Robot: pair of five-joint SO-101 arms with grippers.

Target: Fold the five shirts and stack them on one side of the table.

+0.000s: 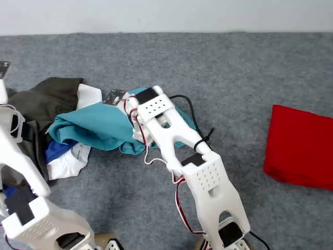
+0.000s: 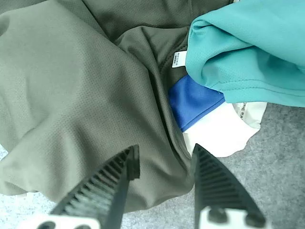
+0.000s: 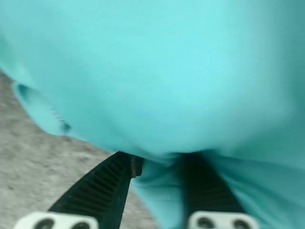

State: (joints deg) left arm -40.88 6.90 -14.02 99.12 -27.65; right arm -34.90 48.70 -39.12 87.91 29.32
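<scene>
Over the heap of shirts [image 1: 62,112], the right gripper [image 3: 159,164] pinches the soft teal cloth shirt [image 3: 157,81], likely to pull it free. The left gripper [image 2: 164,160] hangs open above the dark green cloth shirt [image 2: 71,95].

Grey felt tbl [image 1: 234,78] in front of me. On my R: folded red shirt [image 1: 299,146], flat, well apart from the rest. On my L: loose heap w/ olive shirt [image 1: 47,99], white-blue shirt [image 1: 67,159], teal shirt [image 1: 99,127] draped over both.
</scene>
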